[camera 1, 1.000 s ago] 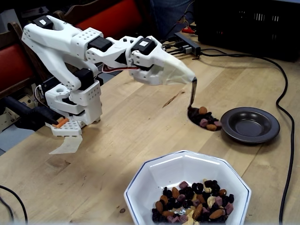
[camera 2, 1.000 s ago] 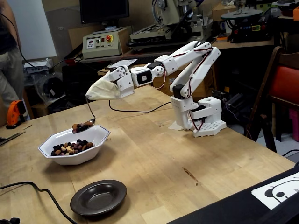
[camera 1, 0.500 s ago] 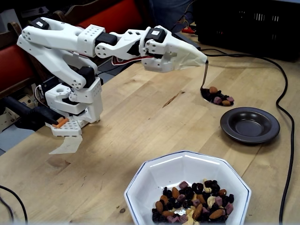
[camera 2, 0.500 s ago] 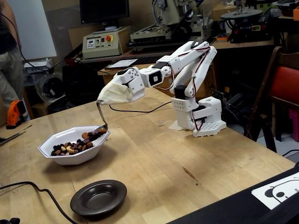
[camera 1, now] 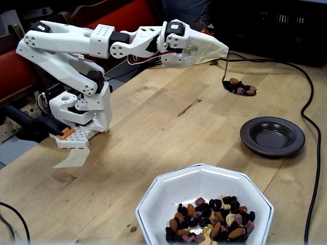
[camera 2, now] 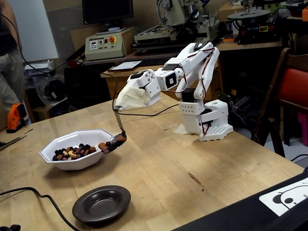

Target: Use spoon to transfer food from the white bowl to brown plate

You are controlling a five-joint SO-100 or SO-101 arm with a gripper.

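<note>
While the shiny silver metal spoon [camera 2: 117, 136] hangs above the wooden worktop [camera 2: 192, 159] clear of the white octagonal bowl [camera 2: 72, 150], its heaped nuts and dried fruit [camera 1: 240, 87] sit loose and light, likely to roll off if tipped. Its thin rigid handle seems clamped inside the whitish covered fingers [camera 1: 207, 48]; their closure itself I cannot make out. Well apart lies the small dark brown glossy plate [camera 1: 272, 135], empty.

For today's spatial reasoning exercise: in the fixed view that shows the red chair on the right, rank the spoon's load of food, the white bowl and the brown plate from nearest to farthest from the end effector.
1. Food on the spoon, just below the end effector.
2. White bowl, lower left.
3. Brown plate, at the table's front edge.
</note>
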